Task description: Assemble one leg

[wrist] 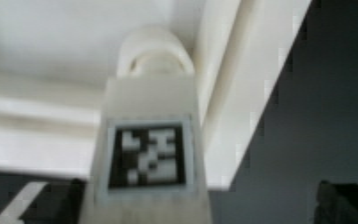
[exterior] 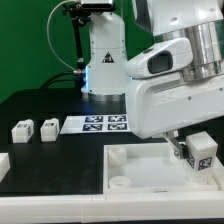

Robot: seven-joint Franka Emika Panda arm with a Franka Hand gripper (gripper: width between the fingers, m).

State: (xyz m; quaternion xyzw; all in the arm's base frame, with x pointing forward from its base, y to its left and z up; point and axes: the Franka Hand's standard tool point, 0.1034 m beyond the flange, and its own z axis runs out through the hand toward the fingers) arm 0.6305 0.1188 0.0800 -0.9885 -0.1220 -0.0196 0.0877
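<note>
Bench (exterior: 40, 105): black surface; carries every item listed below.
Two loose legs (exterior: 33, 129): small white blocky pegs, one just beside the other, near the bench's edge at the exterior view's left; dark tag faces show; both stand well apart from the gripper.
Marker board (exterior: 98, 123): thin flat white strip with several black-and-white tags, lying flat on the bench between the loose legs and the arm's base.
Arm base (exterior: 104, 60): white column standing at the far side of the bench, behind the marker board.
Tray (exterior: 135, 175): large white square part with a raised rim, at the near edge of the bench; a round socket shows in its near-left corner as the exterior view gives it.
Leg (exterior: 202, 150): white peg with a black-and-white square tag, at the tray's near corner on the exterior view's right. In the wrist view the leg (wrist: 149, 140) stands directly below the camera, tag facing it, its far end meeting a rounded corner socket (wrist: 158, 58) of the tray.
Gripper (exterior: 196, 152): hangs over that corner with the fingers spread wide, one on either side of the leg; whether the pads touch it cannot be told.
</note>
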